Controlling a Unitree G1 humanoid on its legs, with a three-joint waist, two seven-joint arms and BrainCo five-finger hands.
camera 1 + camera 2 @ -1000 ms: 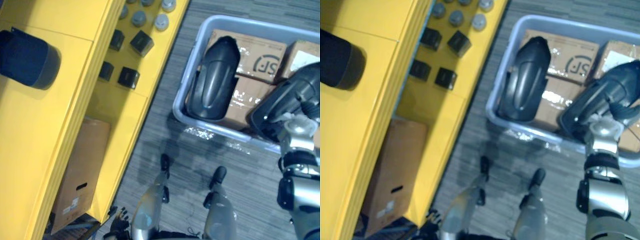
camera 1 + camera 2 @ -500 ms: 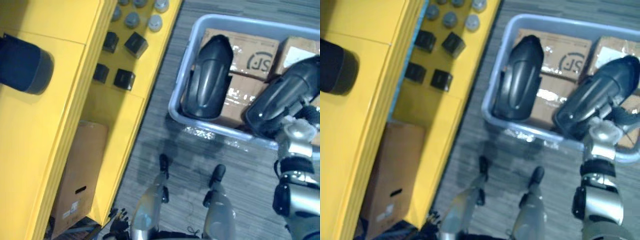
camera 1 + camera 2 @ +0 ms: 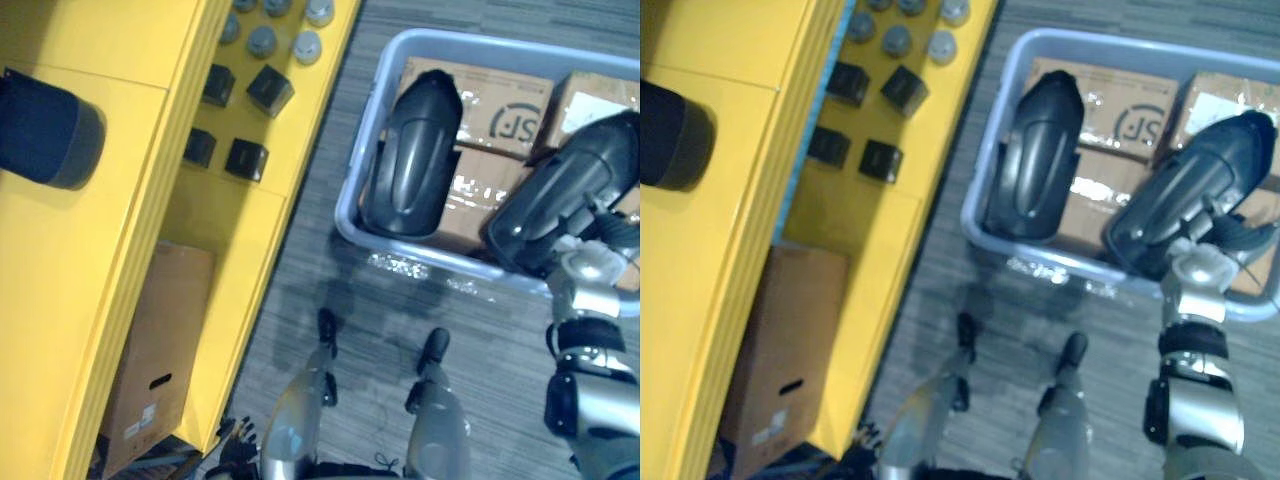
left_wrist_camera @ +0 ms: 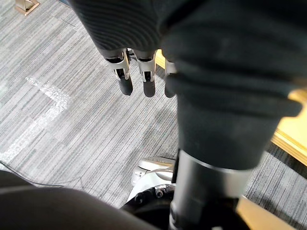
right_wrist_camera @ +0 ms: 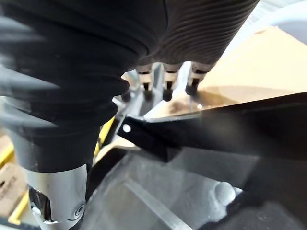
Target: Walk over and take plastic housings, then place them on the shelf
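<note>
Right hand (image 3: 1220, 235), fingers straight, reaches over the near rim of the plastic housing (image 3: 1185, 190), whose long axis runs ahead and rightwards; left hand (image 4: 125, 79) hangs relaxed, farther off.

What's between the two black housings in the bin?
Taped cardboard boxes fill the gap between the left housing and the right housing, in the left eye view.

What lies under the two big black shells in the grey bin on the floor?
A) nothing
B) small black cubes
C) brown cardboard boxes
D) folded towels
C: the left housing and the right housing lie over taped brown cardboard boxes inside the grey bin.
</note>
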